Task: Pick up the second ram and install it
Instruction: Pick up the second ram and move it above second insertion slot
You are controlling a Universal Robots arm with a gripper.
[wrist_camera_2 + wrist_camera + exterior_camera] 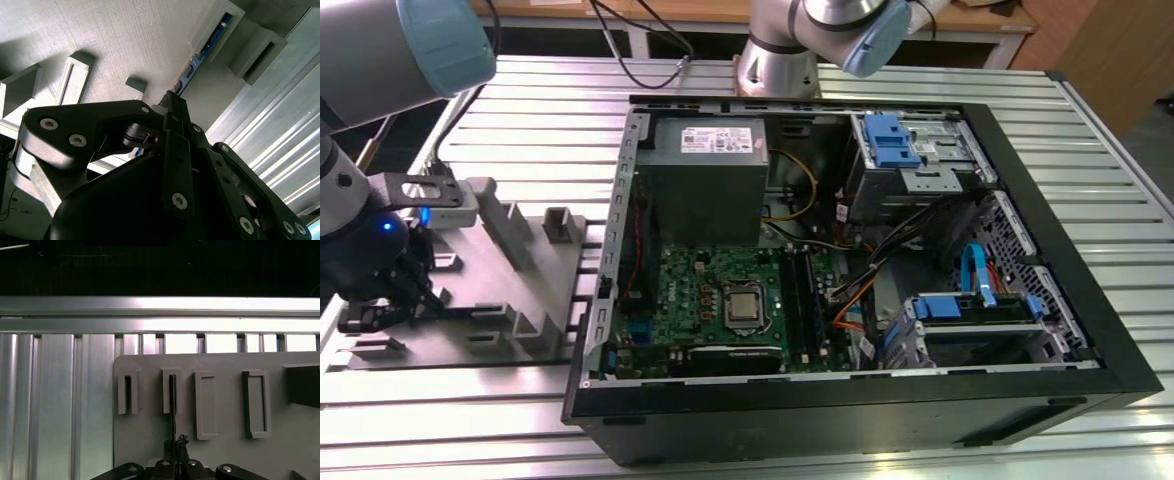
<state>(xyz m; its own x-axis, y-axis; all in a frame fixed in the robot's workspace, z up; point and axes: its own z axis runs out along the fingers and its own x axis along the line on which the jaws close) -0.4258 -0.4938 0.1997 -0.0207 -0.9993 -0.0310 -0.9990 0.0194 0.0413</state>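
Note:
The second ram (201,54) is a thin dark card with a bluish-purple tint. In both wrist views I see it edge-on (172,407). Its far end sits in a grey slotted holder (172,390) on the grey fixture plate (487,335), and its near end lies between my fingertips. My gripper (171,99) (174,444) is shut on that near end. In the exterior view the gripper (380,300) hangs low over the fixture plate at that view's left, well away from the green board (714,295) lying inside the open computer case (854,395).
Other grey slotted posts (127,394) and rectangular blocks (206,405) stand on the plate beside the ram's holder. Long black slots (810,300) run along the green board next to orange cables, a power supply (707,160) and blue drive cages. A ribbed aluminium table (520,110) carries everything.

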